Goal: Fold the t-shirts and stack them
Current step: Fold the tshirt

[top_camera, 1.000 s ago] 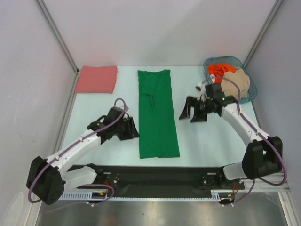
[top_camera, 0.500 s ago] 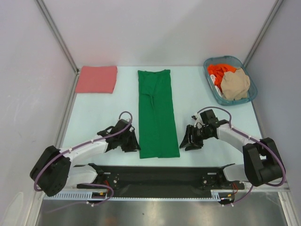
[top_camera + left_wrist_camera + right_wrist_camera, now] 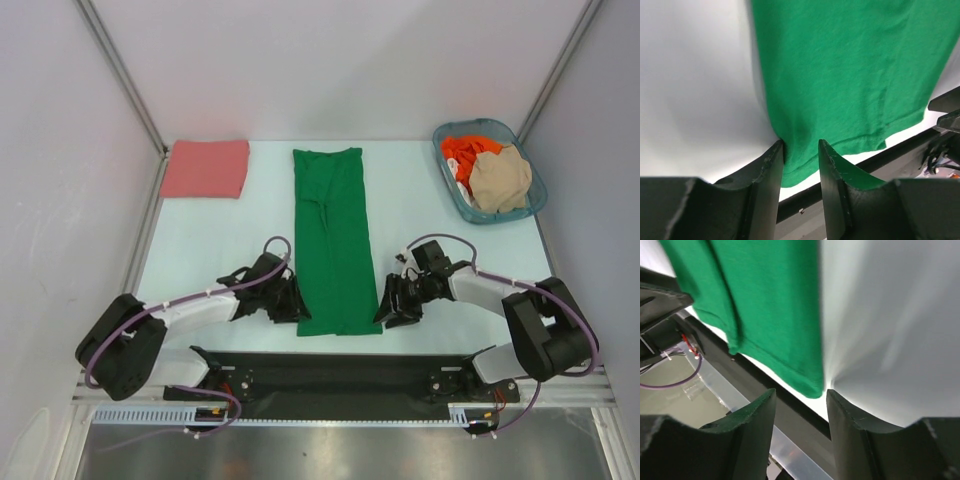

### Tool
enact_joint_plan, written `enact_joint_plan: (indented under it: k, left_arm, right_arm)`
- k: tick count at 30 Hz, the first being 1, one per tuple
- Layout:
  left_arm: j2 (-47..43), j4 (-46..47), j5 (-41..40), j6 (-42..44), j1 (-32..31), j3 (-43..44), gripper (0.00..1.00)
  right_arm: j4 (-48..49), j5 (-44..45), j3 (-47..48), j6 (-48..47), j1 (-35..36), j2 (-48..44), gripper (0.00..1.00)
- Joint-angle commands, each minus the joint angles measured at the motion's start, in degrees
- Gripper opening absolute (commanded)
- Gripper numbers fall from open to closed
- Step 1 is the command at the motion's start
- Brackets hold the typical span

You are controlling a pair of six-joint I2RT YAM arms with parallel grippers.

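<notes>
Green t-shirt (image 3: 336, 240) is laid flat as a narrow strip, already folded lengthwise; its long axis runs straight away from both grippers toward the far edge of the table. The near hem lies between the two grippers.

Left gripper (image 3: 801, 145) is set at the near-left corner; its jaws are partly open and straddle the cloth edge, with green cloth seen in the gap; no clamped hold can be made out. Right gripper (image 3: 800, 392) is set at the near-right corner; its jaws are partly open and the corner lies just ahead of the gap, nothing held. Both arms are judged equally near.

The next move is judged to be a paired pinch of the near hem, carried away along the long axis.

A folded salmon-pink t-shirt (image 3: 206, 168) lies well beyond the left gripper; orange-red t-shirt (image 3: 462, 152) and beige t-shirt (image 3: 500, 178) lie in the basket (image 3: 447, 172) well beyond the right gripper.

No brands, labels or writing can be read.
</notes>
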Motion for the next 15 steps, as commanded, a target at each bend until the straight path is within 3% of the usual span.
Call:
enact_joint_plan:
  k: [1,7,11,15]
  left_arm:
    - [-1.1,-9.1,-4.5,-0.4,-1.2,0.5,0.4]
    - [-5.1,-12.7,-6.1,-2.2,-2.0,-0.3,0.42]
    - [-3.9,-3.3,-0.4,-3.3,-2.0,-4.5,0.39]
    - [-1.9,-1.5,0.1,-4.1,-2.1,-5.1,0.39]
  right_arm:
    - [1.4,1.6,-1.0,-0.7,-0.1,1.0,0.52]
    - [2.2,1.1,-1.7,-1.1,-0.1,1.8,0.52]
    - [3.3,0.4,-2.1,-1.1,0.0,2.6,0.52]
    - [3.1,0.4,-2.5,-1.1,0.0,2.4,0.5]
